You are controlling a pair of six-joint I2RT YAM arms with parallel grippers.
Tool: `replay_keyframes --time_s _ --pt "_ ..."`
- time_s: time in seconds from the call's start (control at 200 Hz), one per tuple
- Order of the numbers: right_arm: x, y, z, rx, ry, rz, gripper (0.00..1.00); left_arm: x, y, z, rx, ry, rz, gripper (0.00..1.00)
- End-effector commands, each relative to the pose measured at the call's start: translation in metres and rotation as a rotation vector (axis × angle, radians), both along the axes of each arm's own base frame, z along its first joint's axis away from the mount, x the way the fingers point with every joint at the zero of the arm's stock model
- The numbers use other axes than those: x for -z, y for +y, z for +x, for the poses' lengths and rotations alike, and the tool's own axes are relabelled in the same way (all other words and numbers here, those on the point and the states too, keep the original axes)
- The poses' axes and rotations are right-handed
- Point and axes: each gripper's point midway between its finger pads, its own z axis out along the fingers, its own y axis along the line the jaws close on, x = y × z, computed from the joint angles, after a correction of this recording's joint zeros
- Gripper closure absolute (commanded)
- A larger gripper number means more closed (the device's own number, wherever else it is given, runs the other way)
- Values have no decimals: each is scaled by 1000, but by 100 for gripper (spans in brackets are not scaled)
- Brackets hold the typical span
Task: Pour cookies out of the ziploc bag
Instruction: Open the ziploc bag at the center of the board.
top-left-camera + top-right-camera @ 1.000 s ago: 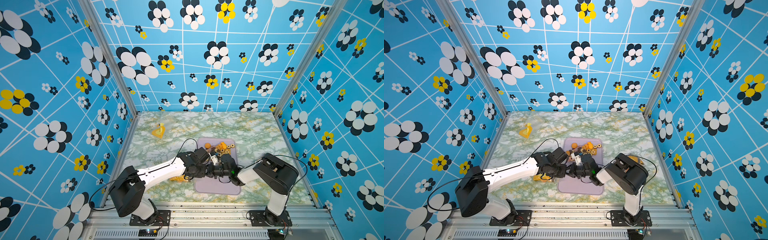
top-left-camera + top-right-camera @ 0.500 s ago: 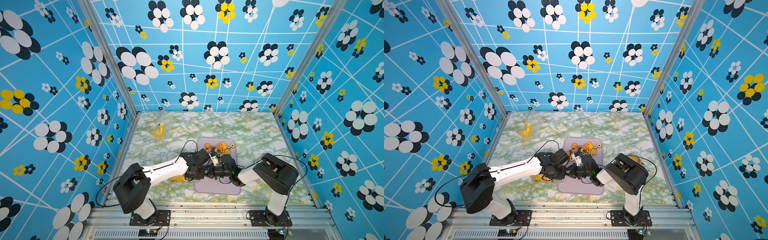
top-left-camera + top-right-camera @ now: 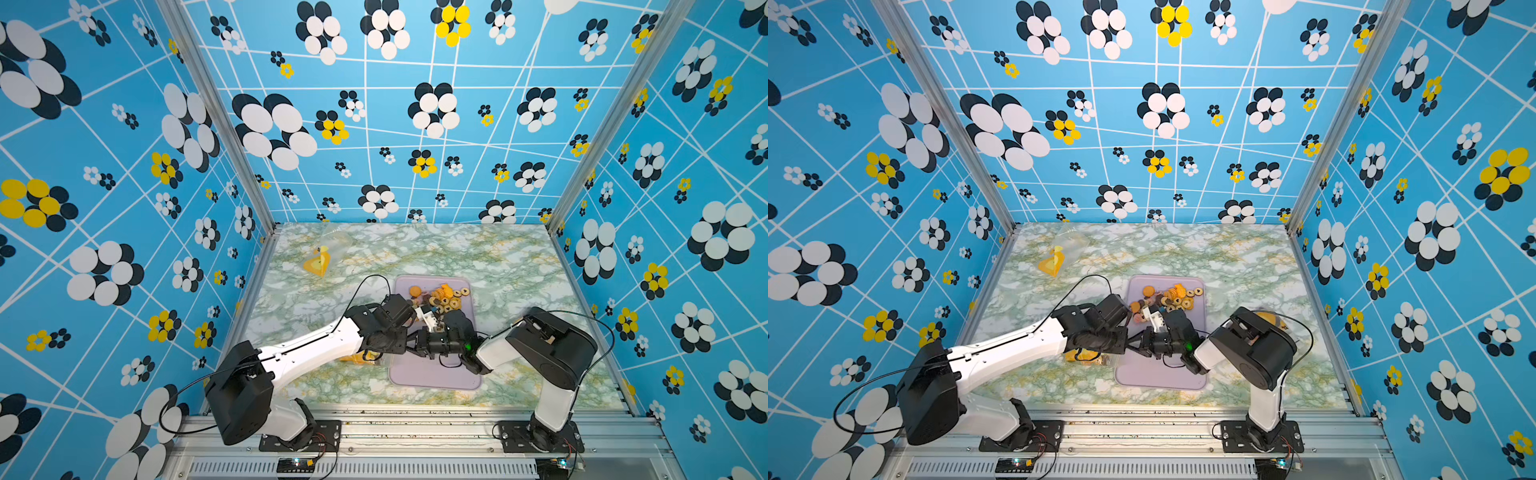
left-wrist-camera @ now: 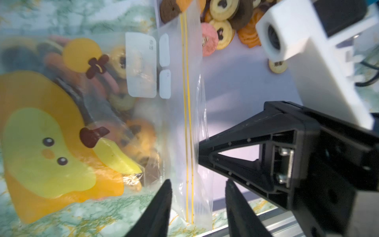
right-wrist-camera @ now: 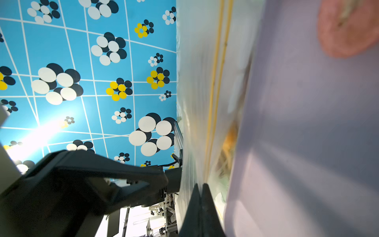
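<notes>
Plastic's slick: my right hand [image 4: 199, 153] alone pinches the lip of the ziploc bag [image 4: 180, 102], my left hand [image 4: 198, 182] gapes astride that lip, so one slip could dump cookies [image 4: 139, 135] onto the desk [image 4: 82, 217].

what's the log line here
left gripper open astride ziploc bag zip | right gripper shut on ziploc bag | cookies some on tray, rest bagged

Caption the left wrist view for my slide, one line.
Open left gripper straddles the zip edge of the ziploc bag; right gripper pinches it; cookies lie on the tray.
</notes>
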Motion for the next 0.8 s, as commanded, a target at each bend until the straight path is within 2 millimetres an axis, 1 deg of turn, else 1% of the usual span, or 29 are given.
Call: replay_keyframes --time_s 0.0,0.09,0.29,0.375,0.385,0.41,0.485,0.675,0.8 --pt "-16 3 -5 -33 -24 67 100 2 5 4 -5 -15 27 52" --pt "-18 4 -6 -36 -24 81 100 5 3 5 -4 -5 32 51" --pt "-16 2 -7 -36 -21 68 100 7 5 9 -26 -1 58 53" --pt "-16 2 -7 -35 -22 67 100 9 8 9 -33 6 79 56" --pt "-16 2 -7 -36 -21 67 100 9 8 9 -32 7 79 59" --pt "-16 2 -7 -34 -22 66 100 10 8 9 -32 9 81 62" --pt "-16 2 -7 -33 -22 65 100 12 10 7 -32 17 87 65" --pt "-15 1 -8 -32 -22 64 100 20 11 3 -26 51 95 71" --pt "-15 0 -8 -30 -22 60 100 23 7 2 -16 66 79 74"
